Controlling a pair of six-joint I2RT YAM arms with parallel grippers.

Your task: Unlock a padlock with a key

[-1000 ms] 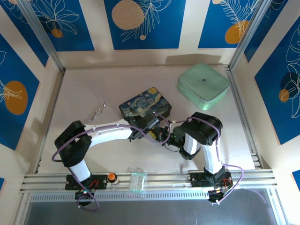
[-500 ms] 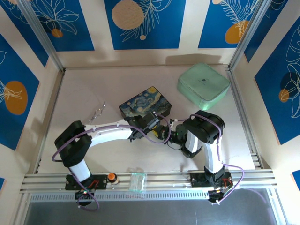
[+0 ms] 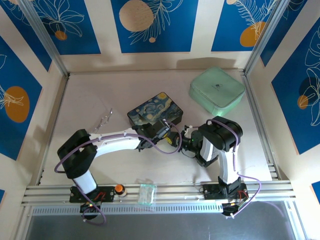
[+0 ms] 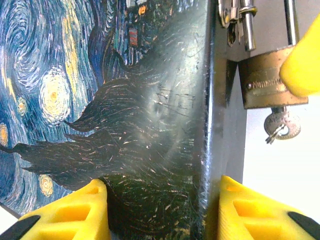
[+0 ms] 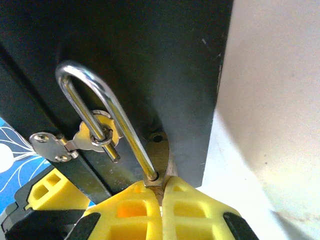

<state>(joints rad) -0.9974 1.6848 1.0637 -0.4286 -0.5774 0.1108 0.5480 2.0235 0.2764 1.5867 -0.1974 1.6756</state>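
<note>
Hiding most of brass padlock (image 5: pixel 162 150) body, right fingers (image 5: pixel 132 210) clamp it at box (image 4: pixel 100 100) front. Long axis along that wall: shackle (image 5: pixel 95 90) away from fingers, key (image 4: pixel 282 125) opposite end. Short shackle leg out of body. Left fingers (image 4: pixel 70 212) part-spread astride box edge; grip unclear.

padlock (image 5: pixel 162 155) body mostly hidden, behind right gripper (image 5: pixel 161 195)

Beige table (image 3: pixel 85 95), on it a starry-night box (image 3: pixel 150 111), mint-green case (image 3: pixel 216 91), small glinting item (image 3: pixel 104 119).

padlock (image 4: pixel 265 85): dull brass | shackle (image 5: pixel 126 130): shiny steel | box (image 4: pixel 150 125): glossy, scratched
</note>
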